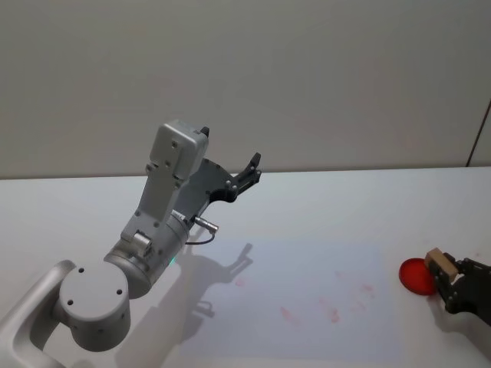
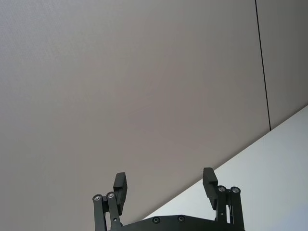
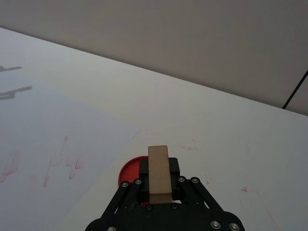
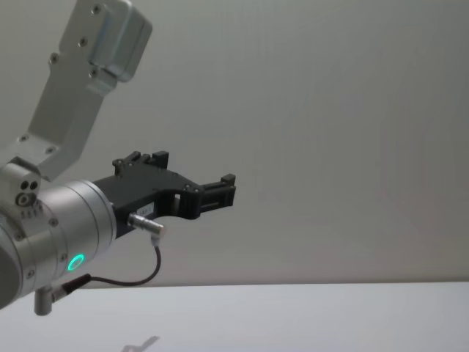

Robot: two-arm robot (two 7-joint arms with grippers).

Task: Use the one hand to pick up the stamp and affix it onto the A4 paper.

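On the white table, a sheet of A4 paper is lying flat, bearing faint red marks toward its right half. Just off the paper's right edge, a red ink pad is sitting on the table. The right gripper is reaching in from the right edge, clasping the tan stamp right beside the pad. The left gripper is hanging raised above the table, fingers apart and holding nothing.
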